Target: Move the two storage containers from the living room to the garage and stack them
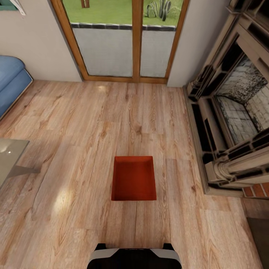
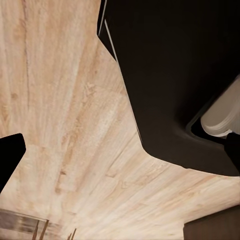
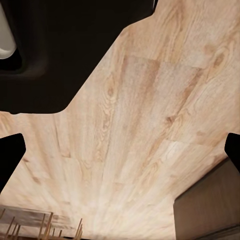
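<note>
One orange-red storage container (image 1: 133, 179), a rectangular open bin with low straight walls, sits on the light wood plank floor (image 1: 74, 123) at lower centre of the head view. Bare planks surround all its edges. The carved stone fireplace (image 1: 231, 123) fills the right side, the blue sofa (image 1: 11, 84) the upper left, the wood-framed glass doors (image 1: 123, 41) the top. Both claws are released

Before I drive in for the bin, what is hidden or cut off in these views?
- Orange-red bin, head view: the outer walls and underside are hidden by its own rim.
- Blue sofa and glass table: cut off by the left edge.
- Fireplace: cut off by the right edge.
- Both wrist views: dark robot body covers much of the wood floor; each gripper is open.
</note>
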You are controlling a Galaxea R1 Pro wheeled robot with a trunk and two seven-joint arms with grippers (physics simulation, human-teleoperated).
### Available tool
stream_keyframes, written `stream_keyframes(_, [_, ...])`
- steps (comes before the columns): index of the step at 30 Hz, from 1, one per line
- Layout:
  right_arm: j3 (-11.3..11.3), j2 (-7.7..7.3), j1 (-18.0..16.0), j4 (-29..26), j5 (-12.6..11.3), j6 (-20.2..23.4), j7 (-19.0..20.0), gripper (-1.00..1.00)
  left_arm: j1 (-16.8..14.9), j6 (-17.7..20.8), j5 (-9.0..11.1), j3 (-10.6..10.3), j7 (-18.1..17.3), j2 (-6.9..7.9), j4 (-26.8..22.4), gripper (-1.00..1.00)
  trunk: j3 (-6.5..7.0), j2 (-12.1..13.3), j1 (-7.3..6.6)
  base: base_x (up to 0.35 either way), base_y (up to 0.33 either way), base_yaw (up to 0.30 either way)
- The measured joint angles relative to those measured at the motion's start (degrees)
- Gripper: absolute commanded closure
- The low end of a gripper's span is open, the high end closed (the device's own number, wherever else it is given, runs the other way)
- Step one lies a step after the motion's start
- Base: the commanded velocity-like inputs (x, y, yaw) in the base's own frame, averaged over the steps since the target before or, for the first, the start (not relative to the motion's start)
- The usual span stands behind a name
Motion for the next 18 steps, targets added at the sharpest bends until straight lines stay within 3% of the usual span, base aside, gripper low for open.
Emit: stream_keyframes(18, [0.1, 0.03, 0.0, 0.0, 0.38, 0.11, 0.03, -1.0, 0.0, 0.0, 0.0, 0.0, -0.04, -0.1, 0.0, -1.0, 0.0, 0.0, 0.0, 0.0, 0.0, 0.0])
